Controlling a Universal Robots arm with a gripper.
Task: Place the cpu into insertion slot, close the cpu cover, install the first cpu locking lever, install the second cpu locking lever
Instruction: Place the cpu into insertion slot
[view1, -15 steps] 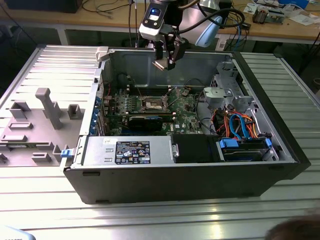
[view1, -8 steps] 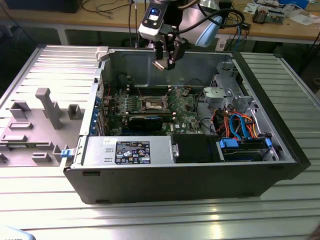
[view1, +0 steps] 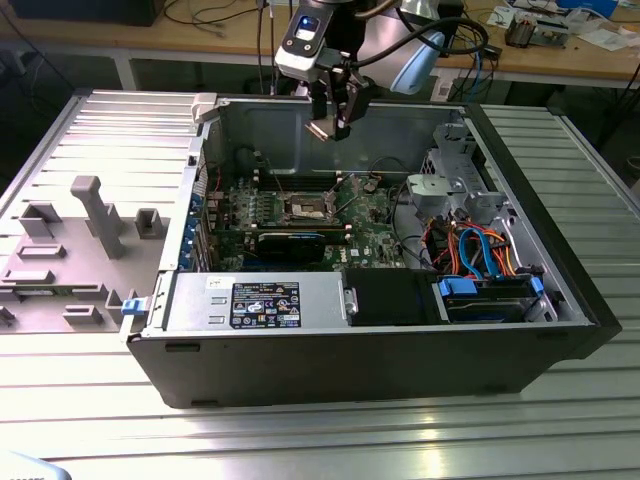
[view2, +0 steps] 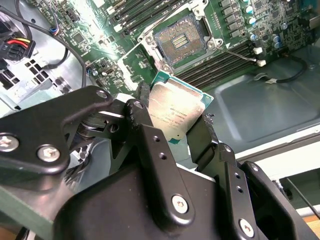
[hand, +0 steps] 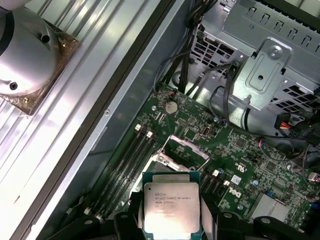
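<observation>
Silvery cpu (view2: 175, 112) pinched between black gripper (view1: 331, 127) fingers; arm (view1: 400, 50) held at exterior view's top centre, insertion slot (view1: 305, 208) uncovered below.

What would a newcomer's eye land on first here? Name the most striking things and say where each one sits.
First the cpu, silvery face outward, clamped between the fingers of the gripper, which hangs over the back of the open computer case in the exterior view. Next the insertion slot beyond it in the second wrist view, uncovered and empty, its contacts showing.
</observation>
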